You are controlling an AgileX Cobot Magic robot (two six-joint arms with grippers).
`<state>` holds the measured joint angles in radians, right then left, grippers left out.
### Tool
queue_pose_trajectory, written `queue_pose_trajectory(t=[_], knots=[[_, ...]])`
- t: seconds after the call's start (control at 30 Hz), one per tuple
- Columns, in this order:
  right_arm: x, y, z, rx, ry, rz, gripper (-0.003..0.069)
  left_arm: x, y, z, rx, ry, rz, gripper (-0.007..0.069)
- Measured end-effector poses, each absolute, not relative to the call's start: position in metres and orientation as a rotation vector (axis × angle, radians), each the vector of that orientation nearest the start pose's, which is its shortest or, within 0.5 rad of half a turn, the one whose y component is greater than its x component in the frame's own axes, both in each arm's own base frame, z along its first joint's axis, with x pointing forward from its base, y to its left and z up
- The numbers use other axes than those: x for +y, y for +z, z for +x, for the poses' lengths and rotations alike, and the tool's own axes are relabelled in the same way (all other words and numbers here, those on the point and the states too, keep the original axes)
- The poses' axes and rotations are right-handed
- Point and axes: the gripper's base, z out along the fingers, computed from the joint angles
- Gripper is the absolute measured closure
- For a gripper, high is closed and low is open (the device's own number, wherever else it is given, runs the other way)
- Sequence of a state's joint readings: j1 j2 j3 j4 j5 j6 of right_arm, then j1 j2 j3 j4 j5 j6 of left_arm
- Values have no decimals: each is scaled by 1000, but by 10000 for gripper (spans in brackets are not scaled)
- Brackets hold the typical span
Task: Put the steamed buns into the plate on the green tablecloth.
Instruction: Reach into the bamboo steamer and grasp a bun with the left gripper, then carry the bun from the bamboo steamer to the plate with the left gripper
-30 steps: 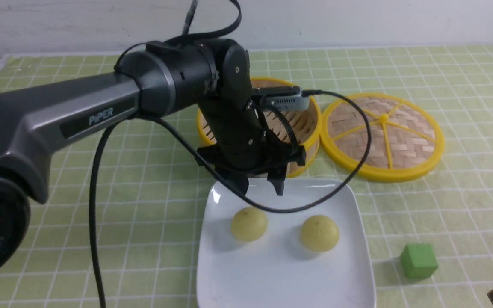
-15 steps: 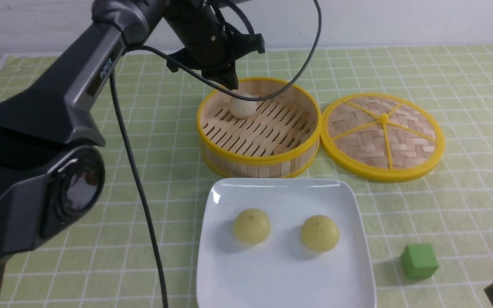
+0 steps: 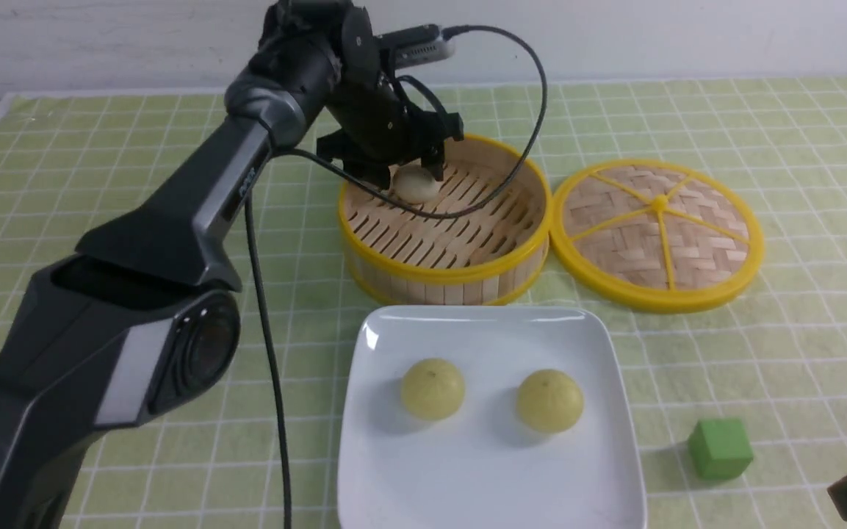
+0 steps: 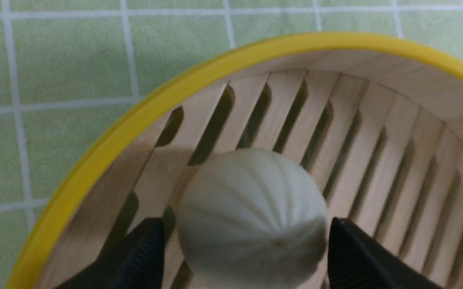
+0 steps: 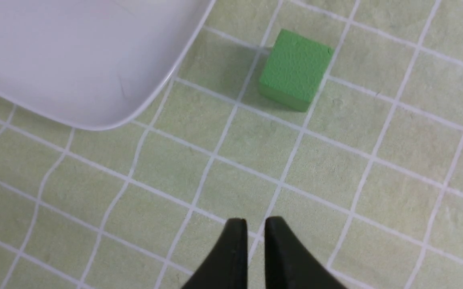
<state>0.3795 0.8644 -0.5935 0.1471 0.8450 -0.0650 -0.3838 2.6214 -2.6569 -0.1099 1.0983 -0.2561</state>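
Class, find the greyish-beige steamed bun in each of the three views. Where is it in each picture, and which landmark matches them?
Front view: upper centre, the greyish-beige bun on the slats of the bamboo steamer, between the fingers of the left gripper.
Left wrist view: lower middle of the picture, large, near the steamer's wall.
Right wrist view: not in it.
Shared landmark: the steamer's yellow rim, in front and left wrist views.

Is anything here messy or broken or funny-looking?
Nothing is spilled or broken. The one odd thing is the small green cube on the tablecloth beside the plate: it isn't food. The lid lies flat next to the open steamer, where the left gripper sits open around one bun.
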Motion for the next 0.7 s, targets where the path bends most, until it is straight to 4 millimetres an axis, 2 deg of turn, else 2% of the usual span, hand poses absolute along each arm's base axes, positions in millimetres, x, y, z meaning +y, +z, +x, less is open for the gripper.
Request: queue_pose_trajectory(t=[0.07,0.17,0.23,0.27,0.3,0.37,0.43,0.5,0.57,0.6,0.63,0.67,0.7], knots=[[62,261,130,2567,291,-490,568,-218,202,518,2584,-358,175,106],[62,261,130,2568,292,-485,564,-218,198,519,2583,-339,232,190],[62,261,130,2569,293,-483,560,-219,196,518,2591,-340,272,340],[62,261,130,2569,293,-483,560,-219,196,518,2593,-339,274,340],[62,261,130,2570,294,-480,558,-219,197,516,2604,-339,281,468],[62,261,130,2570,294,-477,557,-218,203,513,2622,-335,287,563],[62,261,130,2571,294,-477,555,-217,206,512,2630,-329,291,585],[62,261,129,2574,294,-478,550,-213,228,507,2619,-311,297,594],[62,261,129,2575,294,-477,547,-210,263,499,2561,-328,292,594],[62,261,129,2575,294,-477,547,-209,267,498,2553,-330,292,594],[62,261,129,2575,294,-477,545,-207,285,493,2520,-348,288,594],[62,261,129,2575,294,-477,543,-204,323,481,2450,-399,286,594],[62,261,129,2575,294,-477,542,-204,328,479,2441,-407,285,594]])
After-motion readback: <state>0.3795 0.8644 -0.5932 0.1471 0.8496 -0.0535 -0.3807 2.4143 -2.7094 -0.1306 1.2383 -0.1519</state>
